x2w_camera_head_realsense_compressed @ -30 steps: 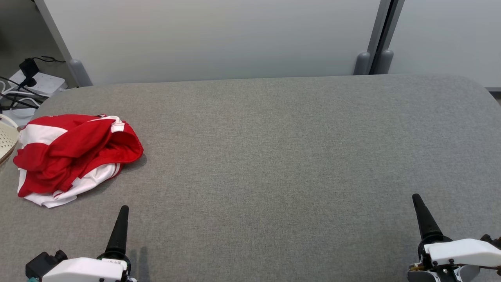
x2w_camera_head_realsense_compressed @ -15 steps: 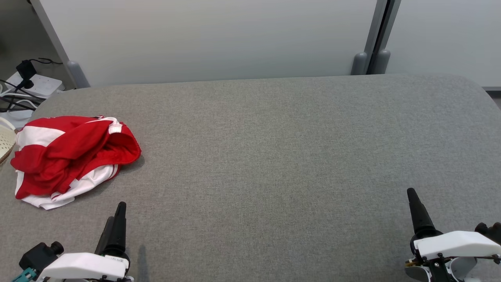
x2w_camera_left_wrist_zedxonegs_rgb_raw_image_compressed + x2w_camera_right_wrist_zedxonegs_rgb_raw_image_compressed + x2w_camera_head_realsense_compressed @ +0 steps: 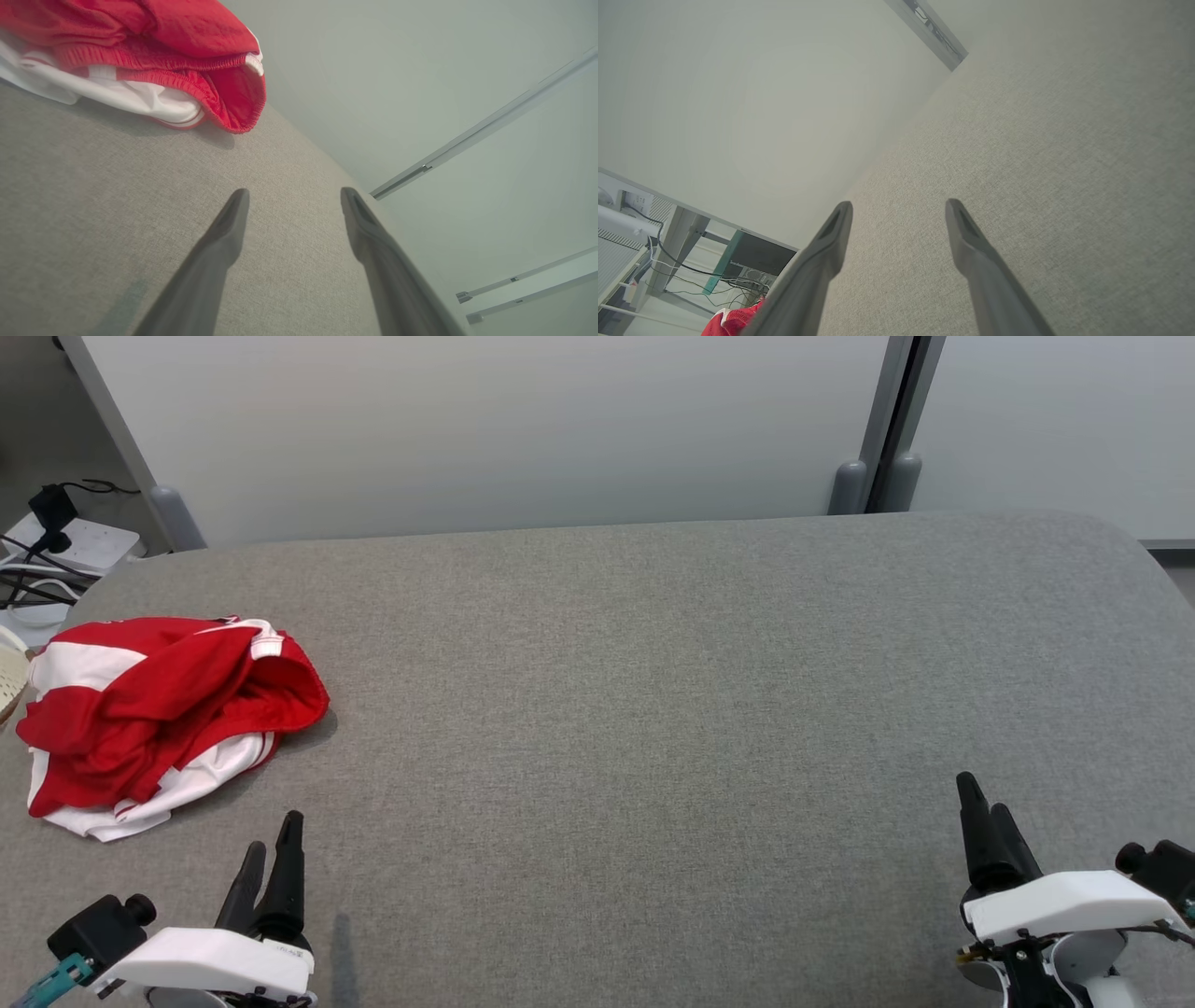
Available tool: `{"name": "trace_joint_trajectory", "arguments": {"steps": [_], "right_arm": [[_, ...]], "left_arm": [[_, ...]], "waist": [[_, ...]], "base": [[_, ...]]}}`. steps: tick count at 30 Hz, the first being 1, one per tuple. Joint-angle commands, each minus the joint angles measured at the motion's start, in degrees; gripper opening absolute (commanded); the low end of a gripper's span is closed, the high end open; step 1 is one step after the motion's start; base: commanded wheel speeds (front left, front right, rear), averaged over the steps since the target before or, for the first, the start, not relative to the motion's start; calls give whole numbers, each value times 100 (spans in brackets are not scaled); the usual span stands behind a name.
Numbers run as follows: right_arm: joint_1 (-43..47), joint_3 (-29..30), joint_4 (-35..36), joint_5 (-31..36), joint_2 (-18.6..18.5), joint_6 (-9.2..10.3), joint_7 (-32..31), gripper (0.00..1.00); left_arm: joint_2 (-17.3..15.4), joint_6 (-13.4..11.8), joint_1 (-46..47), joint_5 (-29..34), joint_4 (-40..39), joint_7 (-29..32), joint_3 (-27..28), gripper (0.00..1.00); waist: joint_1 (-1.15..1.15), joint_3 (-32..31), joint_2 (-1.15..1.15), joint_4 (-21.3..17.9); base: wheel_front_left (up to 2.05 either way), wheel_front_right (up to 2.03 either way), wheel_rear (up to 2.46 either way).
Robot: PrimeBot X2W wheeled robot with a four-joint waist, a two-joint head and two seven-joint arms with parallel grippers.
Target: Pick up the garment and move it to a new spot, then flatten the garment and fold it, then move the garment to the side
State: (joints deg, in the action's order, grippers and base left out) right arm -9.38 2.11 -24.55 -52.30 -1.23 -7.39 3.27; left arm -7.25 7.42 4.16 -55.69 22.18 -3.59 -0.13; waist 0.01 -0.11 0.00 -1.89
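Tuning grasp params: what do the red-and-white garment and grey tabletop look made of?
Garment: thin, limp knit, probably synthetic sportswear, matte; it lies in soft crumpled folds with a gathered, elastic-looking hem.
Tabletop: grey woven fabric cover, matte; a fine weave grain shows in the wrist views.

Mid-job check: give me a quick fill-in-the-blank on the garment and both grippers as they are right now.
1. The crumpled garment is white and ____.
2. It lies on the robot's ____ side of the grey surface.
3. The left gripper and the right gripper both have their fingers ____, holding nothing.

Missing words: red; left; open
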Motion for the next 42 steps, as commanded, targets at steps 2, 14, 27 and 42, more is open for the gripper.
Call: {"name": "trace_joint_trajectory", "arguments": {"steps": [2, 14, 27, 42], "right_arm": [[-334, -104, 101, 270, -82, -6, 124, 100], [-515, -179, 33, 1164, -100, -6, 342, 100], [-595, -205, 208, 2111, -117, -7, 562, 100], [-616, -349, 356, 3053, -136, -8, 797, 100]], "left_arm": [[-164, 3, 383, 251, -100, -79, 67, 100], [-275, 4, 536, 1068, -100, -300, 66, 100], [-355, 5, 585, 1930, -295, -522, 94, 100], [-456, 5, 599, 2748, -521, -761, 85, 100]], "waist": [[0, -1, 0, -12], [0, -3, 0, -55], [0, -13, 0, -93], [0, -10, 0, -128]], "base": [[0, 0, 0], [0, 0, 0], [0, 0, 0], [0, 0, 0]]}}
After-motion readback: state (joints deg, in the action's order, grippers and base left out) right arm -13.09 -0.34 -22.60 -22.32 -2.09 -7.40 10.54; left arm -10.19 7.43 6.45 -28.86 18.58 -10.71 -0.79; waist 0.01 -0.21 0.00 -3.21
